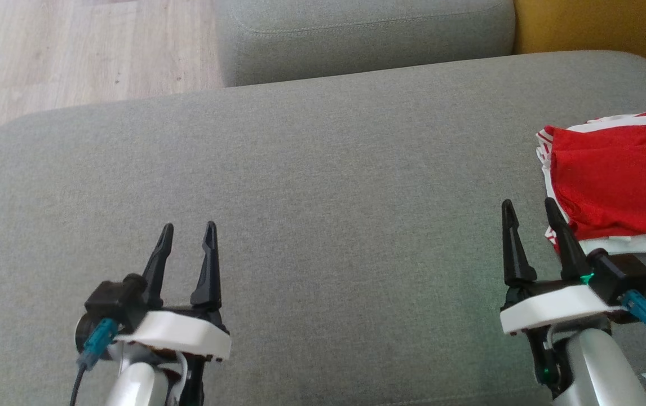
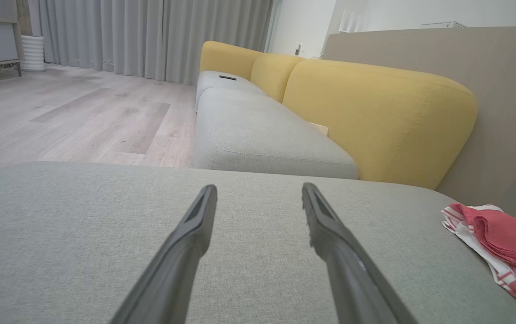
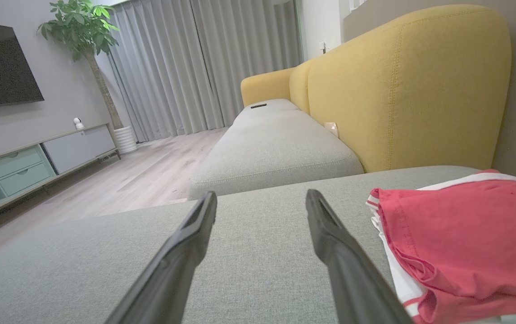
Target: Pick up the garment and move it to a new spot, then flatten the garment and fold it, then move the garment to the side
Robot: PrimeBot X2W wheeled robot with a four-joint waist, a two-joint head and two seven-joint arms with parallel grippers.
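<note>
The garment (image 1: 616,175), red with white trim, lies at the far right end of the grey cushion (image 1: 323,197), in a compact stack of layers that looks folded. The wide middle of the cushion is bare fabric.

The left hand (image 1: 189,224) hangs low over the cushion's near left part, its fingers apart and holding nothing. The right hand (image 1: 528,201) hangs over the cushion's near right part, also spread and empty. Its outer finger (image 3: 348,270) runs just beside the garment's white hem; I cannot tell whether it touches.

From how things lie, I judge the task is at or near its end, with the garment already set aside.

The trouble I would watch for sits on the right of the cushion. That finger is so close to the hem that a sideways or forward drift of the arm could hook the loose trim and drag the stack open. The cloth looks thin and slippery, so one nudge could slide the top layer off the rest. The garment also lies close to the cushion's right edge, so a push that way could tip it over the side. If a regrasp is tried, pinching only the top layer would peel the fold apart.
</note>
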